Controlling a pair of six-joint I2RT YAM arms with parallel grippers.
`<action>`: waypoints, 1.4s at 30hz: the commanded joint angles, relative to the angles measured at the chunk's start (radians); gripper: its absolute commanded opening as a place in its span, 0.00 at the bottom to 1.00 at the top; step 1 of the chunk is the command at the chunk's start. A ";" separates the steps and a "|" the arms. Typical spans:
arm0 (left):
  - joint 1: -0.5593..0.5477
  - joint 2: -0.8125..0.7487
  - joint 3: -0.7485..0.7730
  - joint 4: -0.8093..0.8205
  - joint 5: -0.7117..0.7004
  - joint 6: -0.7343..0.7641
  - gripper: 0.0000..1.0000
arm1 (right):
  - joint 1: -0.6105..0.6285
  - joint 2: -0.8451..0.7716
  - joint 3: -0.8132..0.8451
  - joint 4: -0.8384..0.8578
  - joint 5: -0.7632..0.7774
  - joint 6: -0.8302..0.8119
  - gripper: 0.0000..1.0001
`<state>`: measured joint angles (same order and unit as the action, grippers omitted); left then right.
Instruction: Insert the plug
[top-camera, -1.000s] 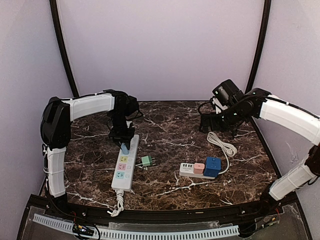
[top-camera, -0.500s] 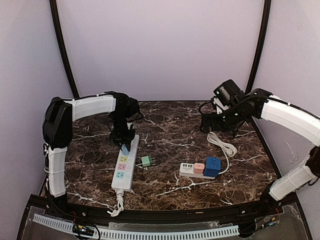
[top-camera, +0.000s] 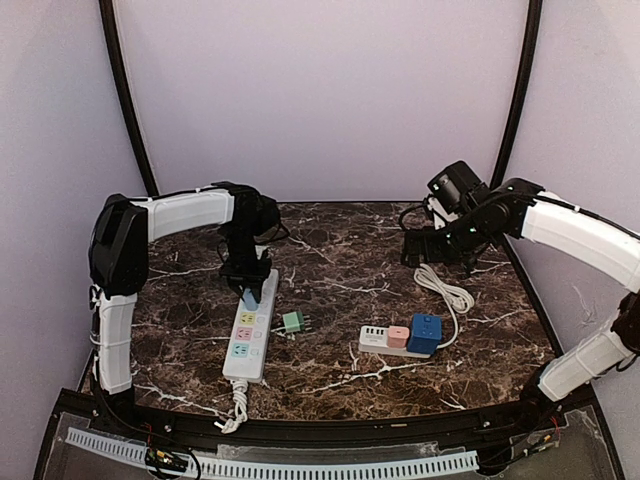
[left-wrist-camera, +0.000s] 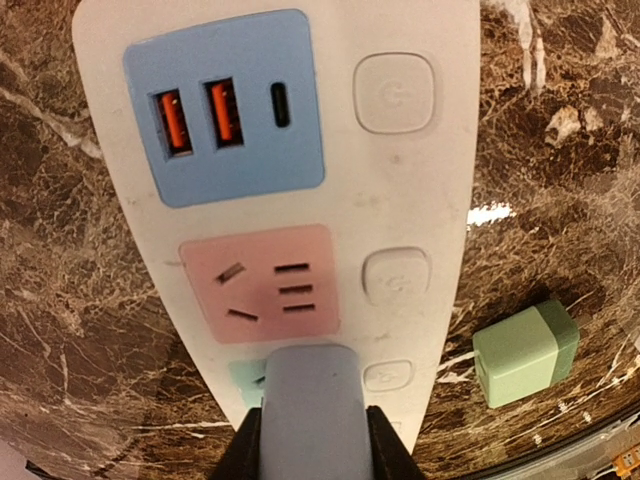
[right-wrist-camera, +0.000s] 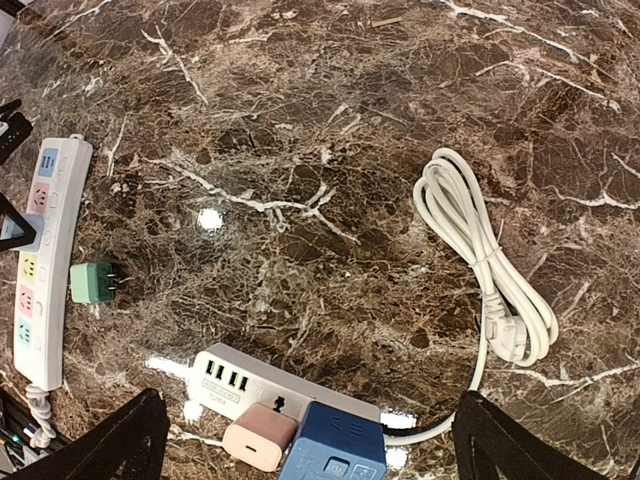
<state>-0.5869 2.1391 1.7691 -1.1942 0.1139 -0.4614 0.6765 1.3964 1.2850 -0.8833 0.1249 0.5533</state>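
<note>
Left gripper (left-wrist-camera: 315, 450) jaws narrow, clamped on blue-grey plug (left-wrist-camera: 315, 395), which sits at white power strip (left-wrist-camera: 420, 150) beside its pink socket (left-wrist-camera: 260, 285). Right gripper (right-wrist-camera: 308, 398) jaws wide, empty, above table (top-camera: 340, 250). Practically unchanged since a second ago.

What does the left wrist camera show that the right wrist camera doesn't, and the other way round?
Only the left wrist view: close detail of the long white power strip, namely its orange USB ports and pink socket, and the left gripper shut on a blue-grey plug.
Only the right wrist view: a coiled white cable, a short power strip carrying a pink charger and a blue cube adapter, and the open right gripper.
Both: the long strip, the green adapter beside it, and the marble table.
</note>
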 joint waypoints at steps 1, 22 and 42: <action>-0.002 0.094 -0.022 0.037 -0.013 0.102 0.01 | -0.009 -0.019 -0.018 -0.003 0.013 -0.001 0.99; -0.002 0.112 0.000 0.045 -0.034 0.010 0.09 | -0.010 -0.127 -0.113 0.003 0.002 0.126 0.99; -0.004 -0.139 0.057 -0.026 -0.089 0.075 0.87 | -0.009 -0.273 -0.111 0.142 -0.118 -0.098 0.99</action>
<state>-0.5873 2.1384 1.7996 -1.1877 0.0540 -0.3985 0.6731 1.1519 1.1706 -0.8417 0.0845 0.5652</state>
